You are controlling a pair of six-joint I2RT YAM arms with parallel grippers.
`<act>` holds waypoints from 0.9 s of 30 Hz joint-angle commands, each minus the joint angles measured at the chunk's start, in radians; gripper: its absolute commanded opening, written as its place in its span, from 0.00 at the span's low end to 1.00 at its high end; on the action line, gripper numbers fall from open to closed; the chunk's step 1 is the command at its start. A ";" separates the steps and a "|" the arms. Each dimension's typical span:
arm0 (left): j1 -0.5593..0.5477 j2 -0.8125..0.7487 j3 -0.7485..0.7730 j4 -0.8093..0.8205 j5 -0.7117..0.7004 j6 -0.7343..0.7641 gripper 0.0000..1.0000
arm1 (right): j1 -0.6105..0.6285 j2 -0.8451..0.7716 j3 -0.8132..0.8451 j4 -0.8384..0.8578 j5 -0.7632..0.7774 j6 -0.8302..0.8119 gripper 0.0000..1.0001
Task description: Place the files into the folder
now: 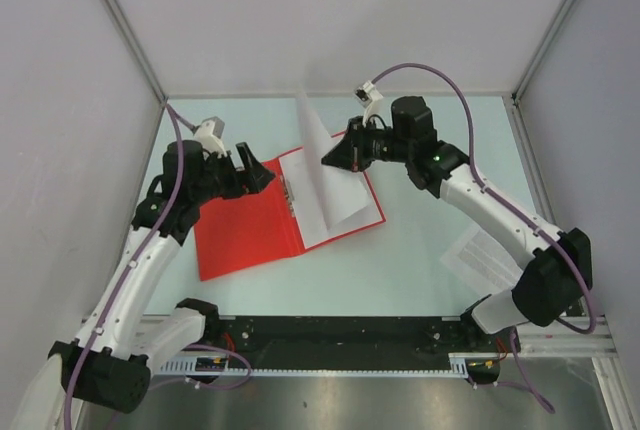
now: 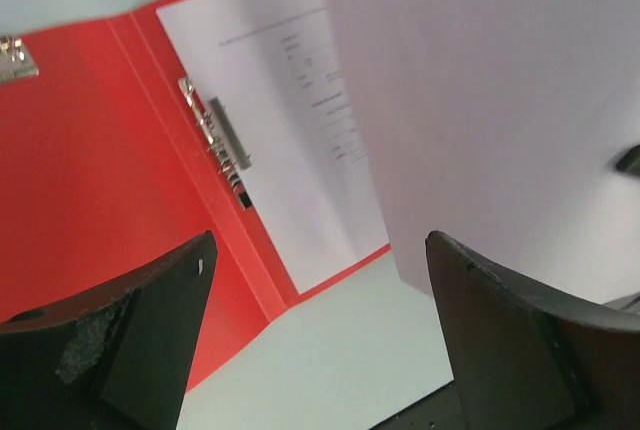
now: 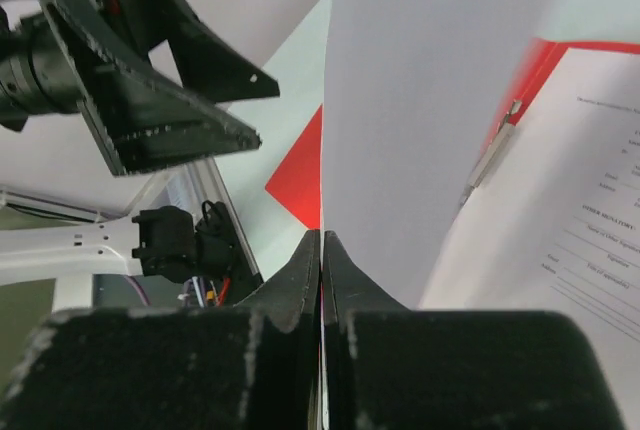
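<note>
The red folder (image 1: 240,235) lies open on the table, metal clip (image 2: 225,145) at its spine. One printed sheet of the files (image 1: 335,205) rests flat on its right half. My right gripper (image 1: 330,160) is shut on the edge of another sheet (image 1: 312,130), which stands almost upright over the folder's right half. In the right wrist view the fingertips (image 3: 321,240) pinch that sheet (image 3: 420,100). My left gripper (image 1: 258,172) hovers open over the folder's middle, near the spine, nothing between its fingers (image 2: 315,330); the raised sheet (image 2: 480,100) fills its view's right.
A further printed sheet (image 1: 480,255) lies on the table at the right, beside the right arm's base. Grey walls close in the table on three sides. The black base rail (image 1: 340,335) runs along the near edge.
</note>
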 commanded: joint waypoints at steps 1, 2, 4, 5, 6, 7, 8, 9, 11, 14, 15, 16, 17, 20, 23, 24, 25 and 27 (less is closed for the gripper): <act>0.011 -0.034 -0.047 -0.007 0.023 0.028 0.92 | -0.102 0.074 0.005 0.082 -0.159 0.087 0.00; 0.011 -0.031 -0.069 -0.001 0.018 0.023 0.92 | -0.120 0.088 -0.013 0.121 -0.177 0.104 0.00; 0.013 -0.011 -0.086 0.013 0.015 0.011 0.92 | -0.175 0.142 -0.047 0.132 -0.225 0.098 0.00; 0.016 0.001 -0.099 0.015 0.018 0.006 0.92 | -0.194 0.164 -0.050 0.130 -0.246 0.095 0.00; 0.019 0.012 -0.103 0.021 0.018 -0.001 0.91 | -0.209 0.189 -0.063 0.132 -0.262 0.094 0.00; 0.022 0.032 -0.109 0.025 0.024 -0.008 0.91 | -0.234 0.203 -0.070 0.136 -0.265 0.094 0.00; 0.026 0.037 -0.120 0.035 0.032 -0.012 0.91 | -0.243 0.215 -0.075 0.145 -0.269 0.086 0.00; 0.028 0.043 -0.126 0.054 0.038 -0.018 0.91 | -0.252 0.231 -0.075 0.149 -0.276 0.084 0.00; 0.031 0.054 -0.133 0.075 0.043 -0.026 0.91 | -0.281 0.281 -0.075 0.147 -0.302 0.092 0.00; 0.033 0.075 -0.123 0.082 0.047 -0.023 0.91 | -0.292 0.320 -0.075 0.133 -0.280 0.066 0.00; 0.034 0.078 -0.120 0.084 0.047 -0.021 0.91 | -0.291 0.330 -0.073 0.129 -0.268 0.057 0.00; 0.034 0.081 -0.120 0.087 0.049 -0.021 0.91 | -0.291 0.340 -0.075 0.127 -0.266 0.057 0.00; 0.036 0.089 -0.119 0.090 0.050 -0.021 0.91 | -0.288 0.355 -0.073 0.119 -0.266 0.057 0.00; 0.037 0.100 -0.119 0.101 0.062 -0.023 0.90 | -0.280 0.370 -0.076 0.107 -0.243 0.049 0.00; 0.039 0.106 -0.126 0.113 0.073 -0.026 0.90 | -0.268 0.389 -0.086 0.136 -0.230 0.060 0.00; 0.039 0.106 -0.128 0.114 0.075 -0.026 0.90 | -0.265 0.392 -0.090 0.147 -0.228 0.066 0.00; 0.039 0.104 -0.129 0.116 0.078 -0.027 0.90 | -0.263 0.396 -0.092 0.177 -0.222 0.075 0.00; 0.039 0.101 -0.133 0.116 0.078 -0.028 0.90 | -0.262 0.407 -0.095 0.188 -0.202 0.084 0.00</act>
